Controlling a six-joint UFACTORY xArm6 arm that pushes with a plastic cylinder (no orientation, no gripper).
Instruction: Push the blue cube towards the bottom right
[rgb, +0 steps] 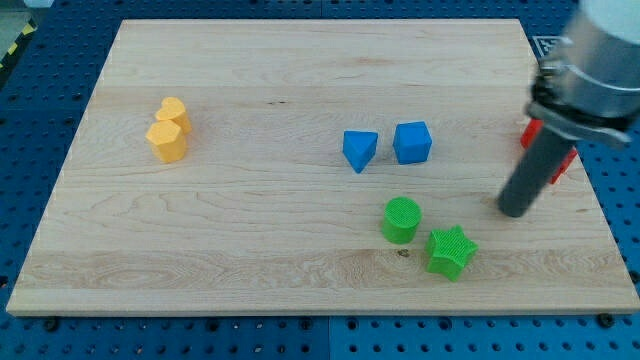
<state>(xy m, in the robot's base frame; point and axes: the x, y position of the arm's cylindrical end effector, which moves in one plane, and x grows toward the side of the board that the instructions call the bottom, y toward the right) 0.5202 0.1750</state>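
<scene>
The blue cube sits on the wooden board, right of centre. A blue triangular block lies just to its left, a small gap apart. My tip rests on the board to the lower right of the blue cube, well apart from it. The rod rises toward the view's upper right and is blurred. The tip touches no block.
A green cylinder and a green star lie below the blue cube, left of my tip. A red block is partly hidden behind the rod at the right edge. Two yellow blocks sit at the left.
</scene>
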